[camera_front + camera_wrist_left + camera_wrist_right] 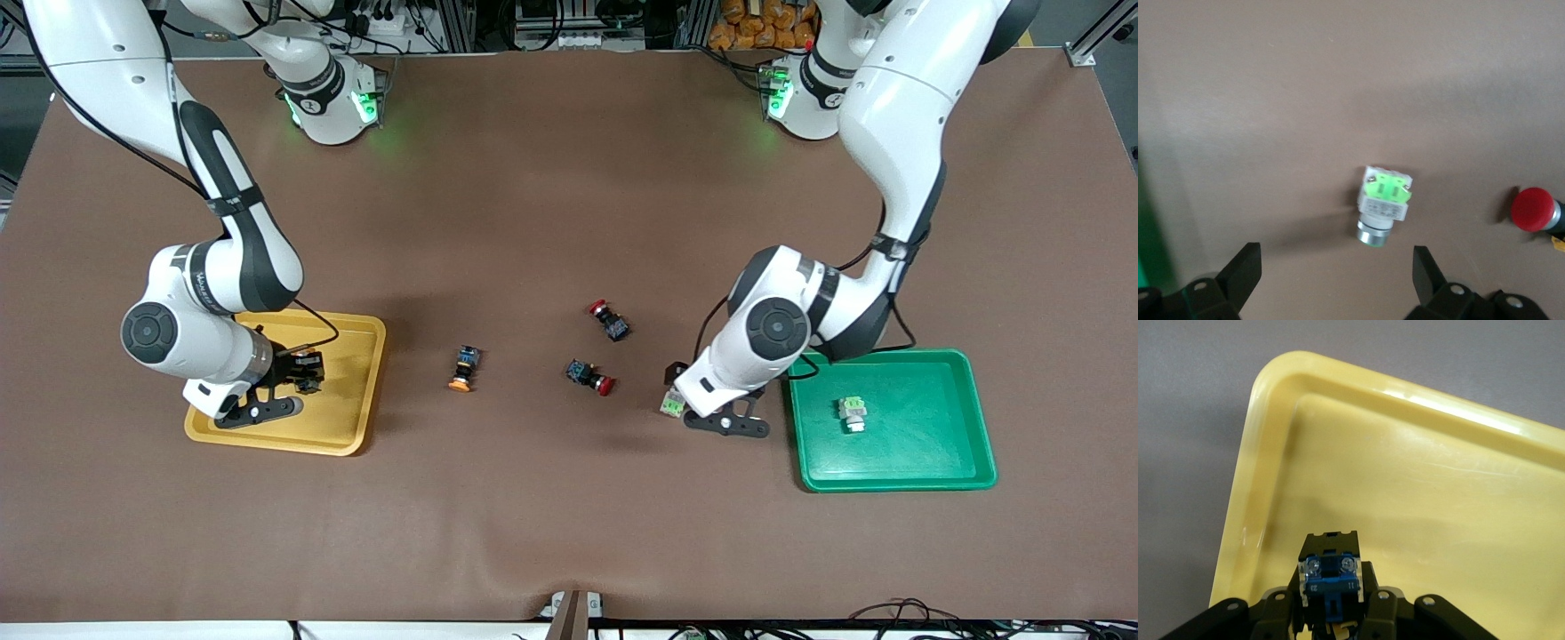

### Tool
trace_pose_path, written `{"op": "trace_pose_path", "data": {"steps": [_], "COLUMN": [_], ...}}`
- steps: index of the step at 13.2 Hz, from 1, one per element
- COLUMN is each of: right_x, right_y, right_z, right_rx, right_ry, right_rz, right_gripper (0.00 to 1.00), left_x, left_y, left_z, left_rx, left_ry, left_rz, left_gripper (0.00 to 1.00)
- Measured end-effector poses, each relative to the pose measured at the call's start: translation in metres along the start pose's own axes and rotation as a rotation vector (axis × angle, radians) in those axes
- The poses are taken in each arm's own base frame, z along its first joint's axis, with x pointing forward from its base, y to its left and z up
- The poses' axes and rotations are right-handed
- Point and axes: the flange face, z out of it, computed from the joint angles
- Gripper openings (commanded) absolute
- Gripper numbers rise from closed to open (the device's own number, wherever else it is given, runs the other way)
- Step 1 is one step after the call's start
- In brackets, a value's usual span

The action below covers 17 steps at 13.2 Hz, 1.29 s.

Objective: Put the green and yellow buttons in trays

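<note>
On the tabletop [551, 178], the yellow tray [360, 391] lies under the right gripper [1331, 623], fingers clamped on a yellow button [1330, 580], seemingly ready to drop it. The green tray [925, 462] holds one green button [853, 413]. The left gripper [1335, 280], fingers wide and empty, hovers over the second green button [1383, 203]; its wrist view and the front view show that. Another yellow button [463, 367] waits between the trays.

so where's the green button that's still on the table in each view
Front view: the green button lies on the brown mat beside the green tray, partly under the open left hand.
Left wrist view: mid-frame, between the fingers.
Right wrist view: not in it.
Shared landmark: a red-capped button.
</note>
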Motion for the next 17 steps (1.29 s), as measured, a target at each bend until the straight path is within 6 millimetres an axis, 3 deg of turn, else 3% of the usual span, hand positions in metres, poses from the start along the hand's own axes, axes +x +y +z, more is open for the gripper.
{"op": "trace_pose_path", "data": {"steps": [3,6,8,9,10,14,17], "right_x": [0.004,0.004,0.004,0.004,0.005,0.006,0.004], "right_y": [0.003,0.005,0.007,0.007,0.007,0.007,0.004], "right_z": [0.032,0.054,0.060,0.061,0.060,0.059,0.055], "right_rx": [0.003,0.005,0.005,0.005,0.005,0.004,0.009], "right_ry": [0.005,-0.005,-0.003,-0.003,0.000,0.007,-0.019], "right_rz": [-0.012,-0.014,-0.013,-0.013,-0.014,-0.023,-0.027], "right_gripper": [0.00,0.00,0.00,0.47,0.99,1.00,1.00], "left_x": [-0.003,-0.004,-0.004,-0.004,-0.005,0.002,0.011], "left_y": [0.016,0.019,0.019,0.022,0.026,0.027,0.009], "left_z": [0.031,0.060,0.072,0.075,0.078,0.069,0.052], "left_rx": [-0.014,-0.031,-0.027,-0.021,-0.016,-0.013,0.000], "left_ry": [0.002,0.006,0.016,0.030,0.035,0.060,0.063], "left_rz": [0.021,0.024,0.038,0.053,0.068,0.071,0.043], "left_gripper": [1.00,0.97,0.54,0.12,0.00,0.00,0.00]}}
